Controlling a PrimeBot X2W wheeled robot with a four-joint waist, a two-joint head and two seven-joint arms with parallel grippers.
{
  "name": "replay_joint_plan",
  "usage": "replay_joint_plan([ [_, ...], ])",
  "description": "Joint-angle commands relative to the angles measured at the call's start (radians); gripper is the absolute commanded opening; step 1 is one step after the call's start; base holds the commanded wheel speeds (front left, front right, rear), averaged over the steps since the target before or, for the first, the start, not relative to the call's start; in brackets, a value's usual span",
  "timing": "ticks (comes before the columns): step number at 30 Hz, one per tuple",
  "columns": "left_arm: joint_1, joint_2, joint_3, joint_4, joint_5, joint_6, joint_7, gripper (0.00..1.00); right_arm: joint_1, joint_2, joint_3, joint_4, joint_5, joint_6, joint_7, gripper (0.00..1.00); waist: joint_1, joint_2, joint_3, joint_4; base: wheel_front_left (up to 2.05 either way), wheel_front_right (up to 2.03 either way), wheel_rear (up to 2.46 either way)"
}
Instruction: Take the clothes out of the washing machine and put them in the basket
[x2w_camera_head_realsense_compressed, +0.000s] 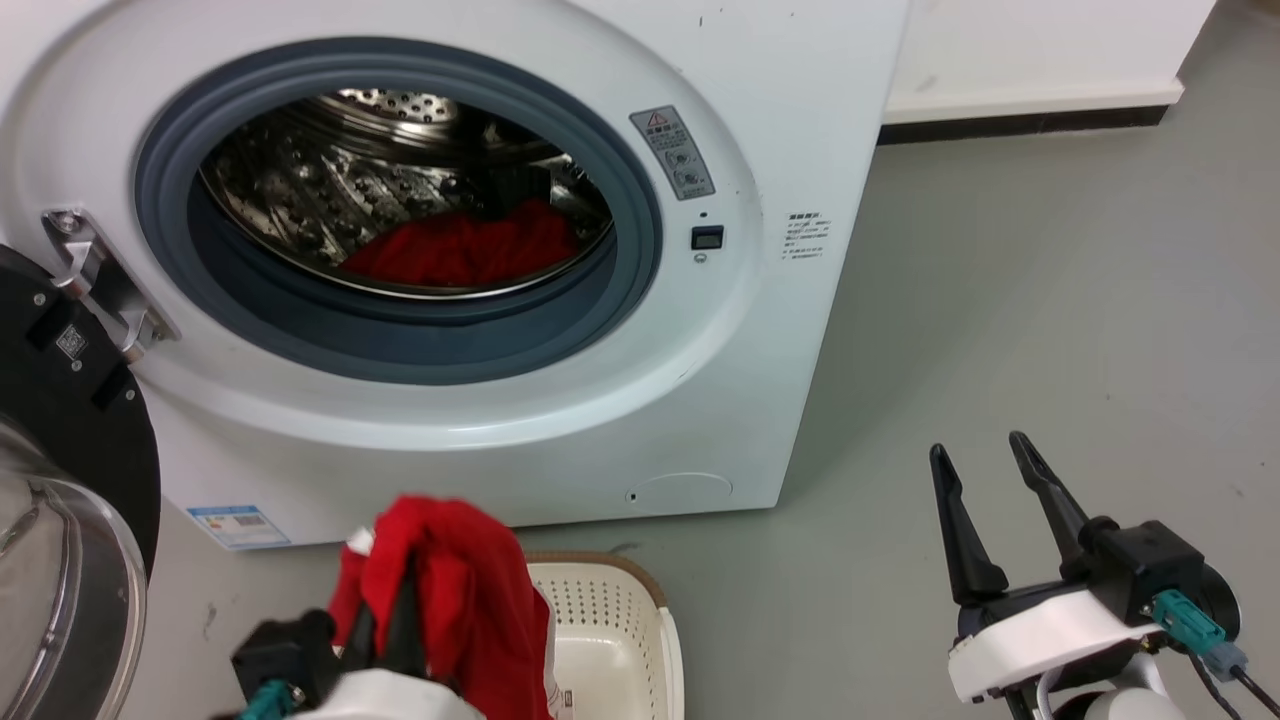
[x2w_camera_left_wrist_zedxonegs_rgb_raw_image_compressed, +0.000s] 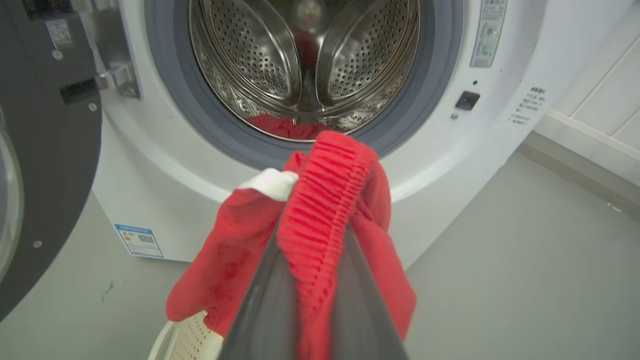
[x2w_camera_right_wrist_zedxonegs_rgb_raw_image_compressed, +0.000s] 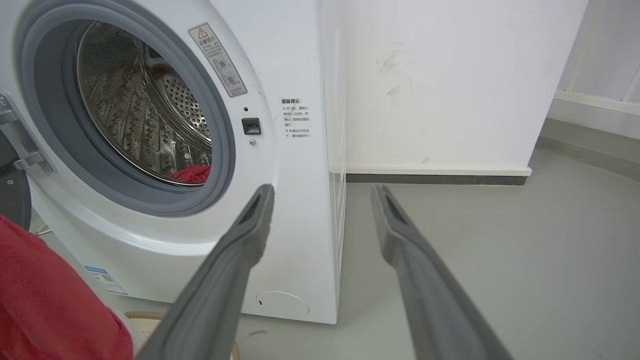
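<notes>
Main risk is a bad drop. L gripper (x2w_camera_left_wrist_zedxonegs_rgb_raw_image_compressed: 314, 235) is clamped on the garment (x2w_camera_left_wrist_zedxonegs_rgb_raw_image_compressed: 330, 170). The ribbed band is pinched between its fingers and the rest hangs down both sides, w/ a white bit at the top.

In the head view the garment hangs over the far-left part of the basket (x2w_camera_head_realsense_compressed: 640, 580), not its middle. The L wrist view shows a basket corner just under the cloth's lower left edge. If the fingers part here, I judge one flap may catch the rim or slide to the floor (x2w_camera_head_realsense_compressed: 1000, 300). Shifting further over the basket first looks safer.

2nd risk: the band sits deep between the fingers, so it may cling and not fall when they part. A wider opening is prob. needed.

3rd risk: the door (x2w_camera_head_realsense_compressed: 70, 420) stands open on the left, near the L arm. A swing that way could knock it.

Where things are:
- **Garment:** it's out of the washer (x2w_camera_head_realsense_compressed: 760, 330), hanging below and in front of the opening, apart from it. The basket sits on the floor just before the washer.
- **2nd garment** (x2w_camera_head_realsense_compressed: 460, 250)**:** it lies at the bottom of the drum (x2w_camera_head_realsense_compressed: 330, 170), behind the grey ring and well apart from both grippers. Reaching it means going in past the ring, where cloth could snag on the lip on the way out.
- **R gripper** (x2w_camera_head_realsense_compressed: 977, 445)**:** its fingers are spread wide w/ nothing in them. It's off to the right over bare floor, well apart from the basket and the opening.
</notes>
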Motion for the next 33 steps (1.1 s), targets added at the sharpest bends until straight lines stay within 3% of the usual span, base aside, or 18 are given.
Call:
replay_joint_plan([
  [1, 0.019, -0.001, -0.008, 0.057, -0.018, -0.001, 0.002, 0.0, -0.021, 0.001, 0.005, -0.009, -0.005, 0.0, 0.001, 1.0, 0.0001, -0.0001, 0.03, 0.013, 0.0, 0.0, 0.0],
  [10, -0.084, -0.004, -0.013, 0.446, -0.062, -0.038, -0.075, 0.0, -0.078, 0.001, 0.018, -0.012, -0.004, 0.0, -0.012, 1.0, 0.0001, -0.0001, 0.148, 0.028, 0.0, 0.0, 0.0],
  [22, -0.431, 0.023, -0.012, 0.911, -0.063, -0.102, -0.168, 0.0, -0.182, 0.001, 0.043, -0.015, -0.014, 0.0, -0.026, 1.0, 0.0001, -0.0001, 0.351, -0.002, 0.0, 0.0, 0.0],
  [33, -0.661, 0.044, -0.023, 1.22, -0.06, -0.119, -0.184, 0.0, -0.259, 0.001, 0.062, -0.008, -0.003, 0.0, -0.052, 1.0, 0.0001, -0.0001, 0.5, -0.038, 0.0, 0.0, 0.0],
])
